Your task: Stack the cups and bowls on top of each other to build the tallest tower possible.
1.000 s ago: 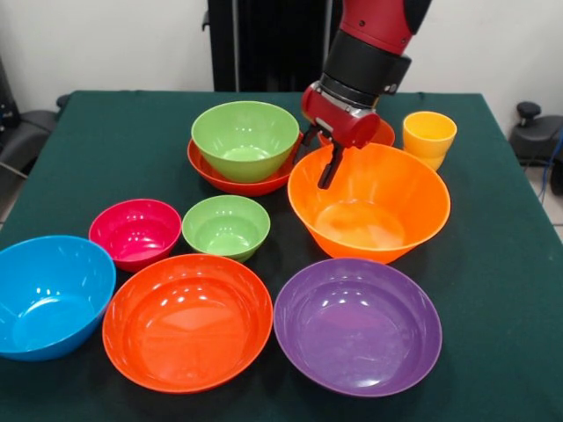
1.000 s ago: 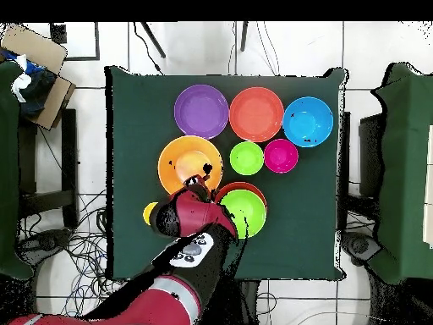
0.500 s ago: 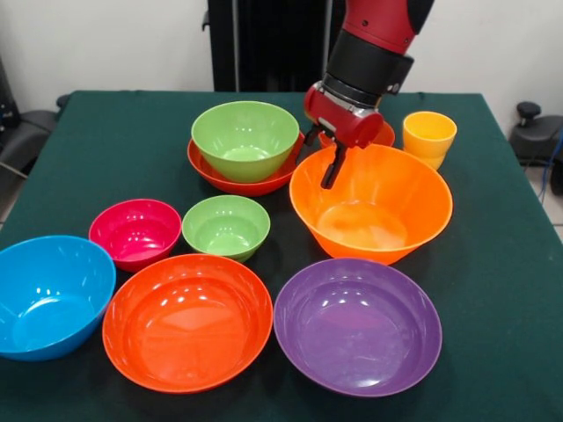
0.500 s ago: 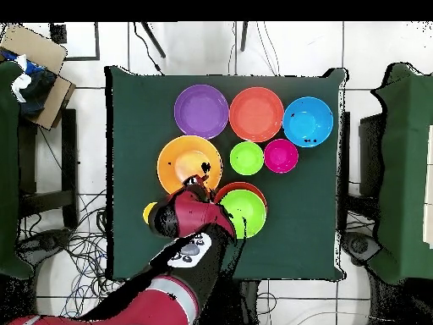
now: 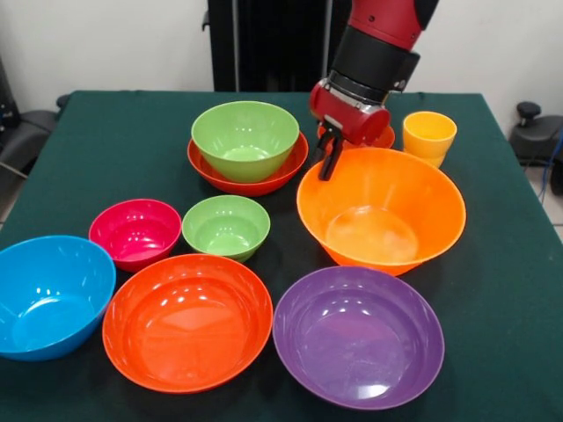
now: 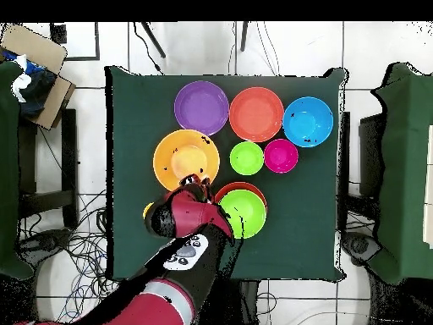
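I have the gripper (image 5: 327, 156) clamped on the far-left rim of the large orange bowl (image 5: 382, 211), one finger inside the wall and one outside. The bowl sits tilted, its gripped side looking lifted off the green table (image 5: 106, 141), right of the lime green bowl (image 5: 245, 139) nested in the wide red-orange bowl (image 5: 246, 176). The yellow-orange cup (image 5: 428, 136) stands just behind it. I judge this bowl light, stiff and glossy, so slippery: pinched at one rim point it will hang and swing, and could slip. The thin rim is the only real hold. The purple bowl (image 5: 358, 334) lies close beneath its near edge.
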Tool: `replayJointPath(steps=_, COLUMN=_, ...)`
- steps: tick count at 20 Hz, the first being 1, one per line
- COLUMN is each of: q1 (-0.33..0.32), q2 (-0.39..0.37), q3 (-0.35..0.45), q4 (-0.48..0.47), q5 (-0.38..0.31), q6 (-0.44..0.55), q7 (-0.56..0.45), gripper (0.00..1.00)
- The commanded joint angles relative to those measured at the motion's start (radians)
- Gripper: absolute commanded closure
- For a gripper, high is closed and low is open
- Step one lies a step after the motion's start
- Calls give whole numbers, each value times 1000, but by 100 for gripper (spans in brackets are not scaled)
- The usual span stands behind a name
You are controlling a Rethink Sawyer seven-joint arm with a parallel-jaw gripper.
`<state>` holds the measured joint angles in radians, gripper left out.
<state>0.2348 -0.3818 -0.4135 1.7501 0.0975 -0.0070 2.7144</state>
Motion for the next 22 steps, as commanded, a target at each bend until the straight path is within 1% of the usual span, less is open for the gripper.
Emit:
replayJointPath(steps=1, q1=6, q2=27, q3=77, q4=-66, q5=-4, q6=121, q7=15, gripper=100)
replayJointPath(steps=7, q1=-1, q2=18, q3=88, q4=-59, q5=-1, q6=125, q7=19, gripper=100)
replayJointPath(steps=10, q1=10, q2=9, q3=85, q4=-54, q5=9, q6=143, q7=29, gripper=100)
replayJointPath(steps=12, q1=24, q2=-11, q3=78, q4=-43, q5=18, q6=176, q7=37, gripper=100)
replayJointPath(steps=14, q1=44, q2=-46, q3=66, q4=-27, q5=27, q6=228, q7=47, gripper=100)
replayJointPath(steps=16, q1=50, q2=-100, q3=69, q4=-2, q5=26, q6=292, q7=48, gripper=100)
replayJointPath(steps=22, q1=18, q2=-253, q3=98, q4=54, q5=0, q6=443, q7=2, gripper=100)
